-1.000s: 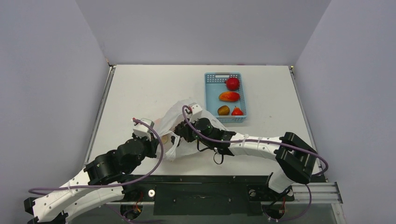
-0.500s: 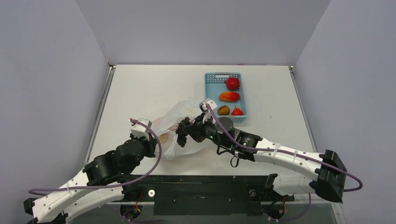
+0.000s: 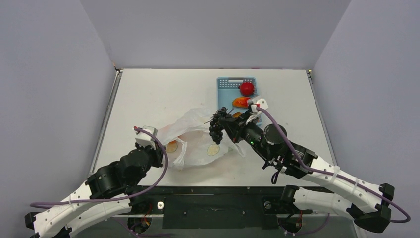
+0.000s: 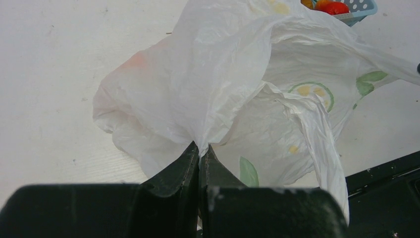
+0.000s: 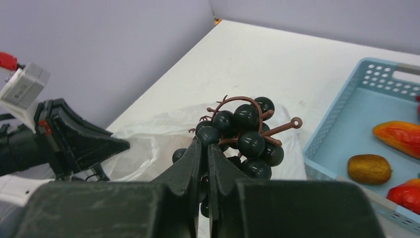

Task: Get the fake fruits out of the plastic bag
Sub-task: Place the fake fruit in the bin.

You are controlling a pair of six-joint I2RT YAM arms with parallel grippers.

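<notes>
Blue basket (image 3: 236, 79) sits at the far right of the table (image 3: 148, 99). Loaded in it: red apple (image 3: 246, 89) at the far end, mango (image 5: 398, 134) next, kiwi (image 5: 369, 169) and small red fruit (image 5: 407, 194) side by side at the near end. Plastic bag (image 3: 195, 134) is slumped mid-table, just left of the basket, crumpled. Its contents cannot be told through the film; only a faint orange-pink tint is seen on one flank in the left wrist view. Grape bunch (image 5: 247, 136) is out of the bag, held in the air over the bag's right edge, near the basket's near-left corner. Right arm (image 3: 297, 158) is stretched diagonally from near right toward centre; right jaws are closed to a thin slit, clamped on the bunch's right side. Left arm (image 3: 114, 176) is reached in from near left; left jaws are pinched tight on a fold of bag film at the bag's near-left side, with the film drawn to a peak at the pinch. Table is white and matte, enclosed left, right and far by plain lilac-grey walls (image 3: 213, 29).
</notes>
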